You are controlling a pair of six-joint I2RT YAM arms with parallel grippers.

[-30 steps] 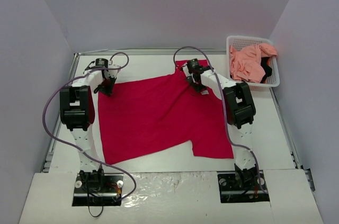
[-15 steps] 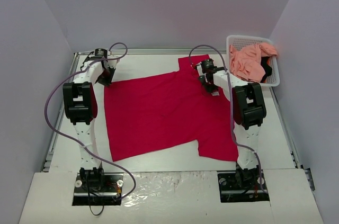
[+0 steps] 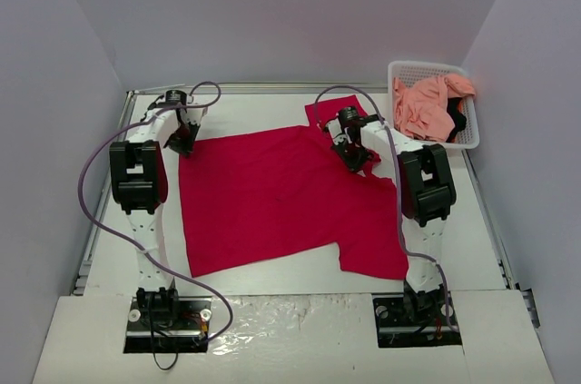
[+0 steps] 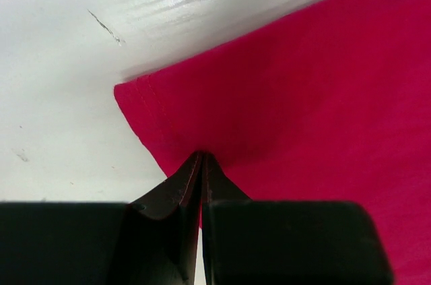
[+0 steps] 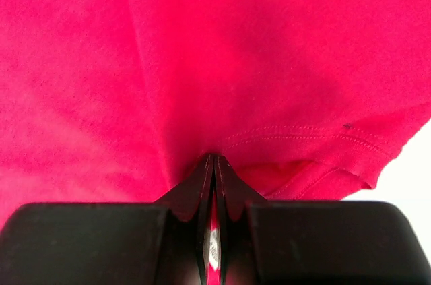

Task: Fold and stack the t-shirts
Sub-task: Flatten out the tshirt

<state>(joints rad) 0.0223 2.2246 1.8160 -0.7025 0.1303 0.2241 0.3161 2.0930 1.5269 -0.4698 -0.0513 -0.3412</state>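
Crimson t-shirt: we see it spread nearly flat on the table between the two arms. One sleeve points to the far side and the other lies near the right arm's base.
Left gripper: our left fingers are pinched together on the shirt's far-left corner, just inside the stitched hem.
Right gripper: our right fingers are clamped on a raised ridge of red cloth beside a stitched edge, close to the far sleeve.
Salmon pink t-shirt: it sits crumpled in the white basket at the far right, with a black garment tucked beside it. Neither is folded.
Step in hand: we judge that we are holding the far edge on the left and the cloth by the neckline on the right, still arranging the shirt before the fold.
Risk, left side: the bite is shallow and sits at the very corner. A pull along the cloth could slide the hem out, and that end would drop.
Risk, right side: we seem to hold a bunched pleat, not a flat edge. Lifting from it would probably drag a wrinkle into the fold.
Risk, both arms: if our arms move unevenly, the cloth between them sags or twists and the fold lands skewed.
Risk, far sleeve: it lies loose beyond our right grip and may trail or flip under the body.
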